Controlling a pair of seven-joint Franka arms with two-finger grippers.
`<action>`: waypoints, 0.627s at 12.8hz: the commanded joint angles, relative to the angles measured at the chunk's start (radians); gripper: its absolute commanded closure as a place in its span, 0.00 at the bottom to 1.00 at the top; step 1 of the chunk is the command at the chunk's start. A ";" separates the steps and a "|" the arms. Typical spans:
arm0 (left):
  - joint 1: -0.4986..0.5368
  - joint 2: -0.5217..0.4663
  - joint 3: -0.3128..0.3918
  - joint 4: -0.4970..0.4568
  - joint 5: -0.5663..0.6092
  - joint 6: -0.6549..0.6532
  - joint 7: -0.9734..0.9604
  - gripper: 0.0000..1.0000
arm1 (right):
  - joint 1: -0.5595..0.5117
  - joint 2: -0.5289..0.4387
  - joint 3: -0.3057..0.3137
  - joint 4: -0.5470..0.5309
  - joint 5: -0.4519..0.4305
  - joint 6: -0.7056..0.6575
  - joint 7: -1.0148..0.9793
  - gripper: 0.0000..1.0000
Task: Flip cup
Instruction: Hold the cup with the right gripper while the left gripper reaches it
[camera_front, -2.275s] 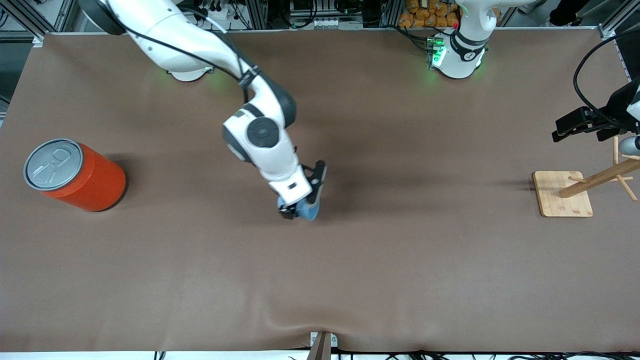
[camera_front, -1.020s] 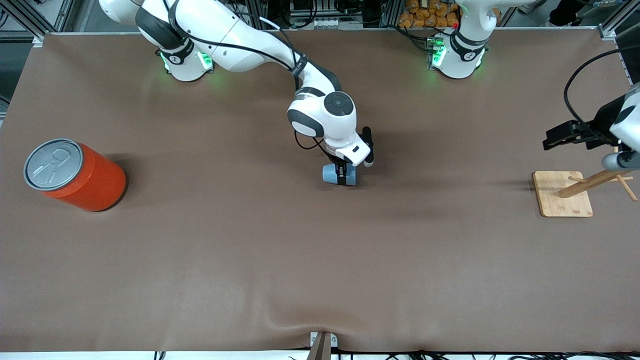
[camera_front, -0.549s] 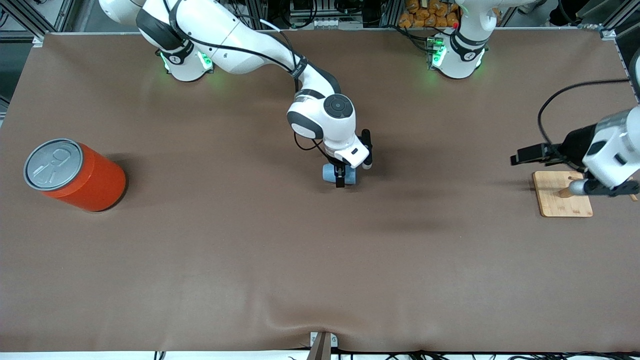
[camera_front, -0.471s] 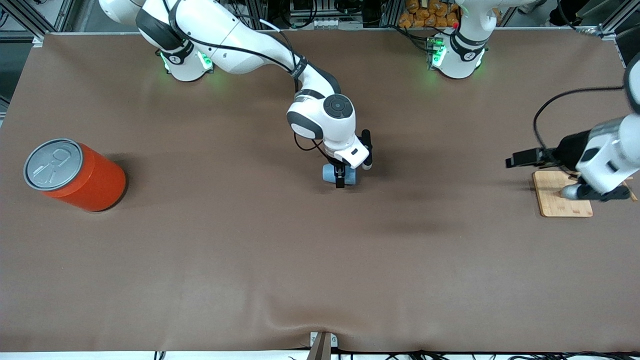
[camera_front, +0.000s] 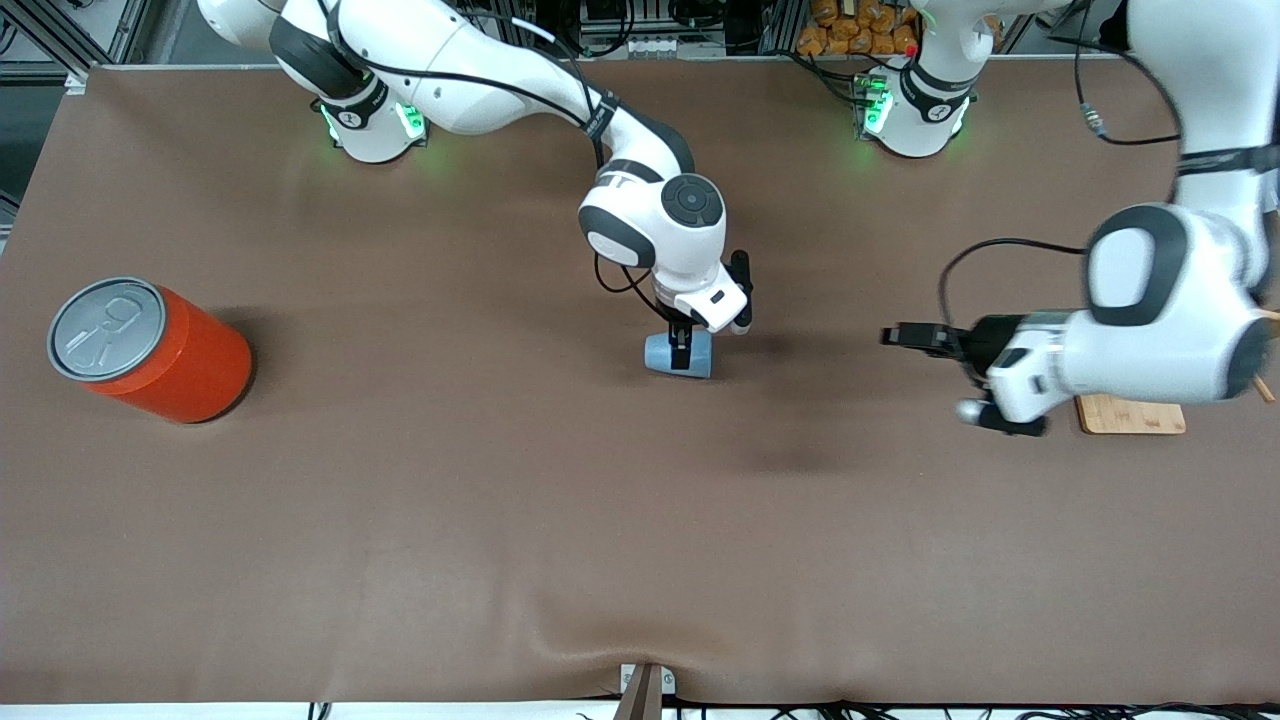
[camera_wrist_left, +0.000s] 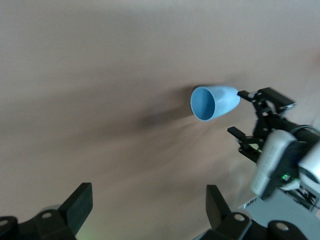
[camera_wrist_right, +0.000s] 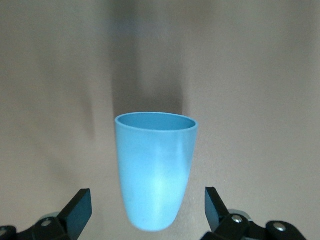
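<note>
Now | cup (camera_front: 678, 355) lying between right pincer (camera_front: 681, 352) open fingers, untouched | left pincer (camera_front: 925, 337) open, airborne

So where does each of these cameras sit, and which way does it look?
Front view: high across the table from the arms' bases, looking down; shows both arms, right pincer at the cup, left pincer over table.
Left wrist view: on the left wrist, facing the cup's mouth; shows its own open tips and the right pincer.
Right wrist view: on the right wrist, facing the cup between its open tips.
All share the cup.
</note>
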 joint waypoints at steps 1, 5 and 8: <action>0.003 -0.025 -0.060 -0.158 -0.082 0.151 0.061 0.00 | -0.121 -0.049 0.146 0.015 -0.020 -0.126 0.010 0.00; -0.072 0.070 -0.111 -0.204 -0.225 0.347 0.073 0.00 | -0.319 -0.074 0.280 0.062 -0.026 -0.238 0.013 0.00; -0.169 0.135 -0.111 -0.227 -0.328 0.517 0.072 0.00 | -0.474 -0.121 0.287 0.062 -0.022 -0.254 0.008 0.00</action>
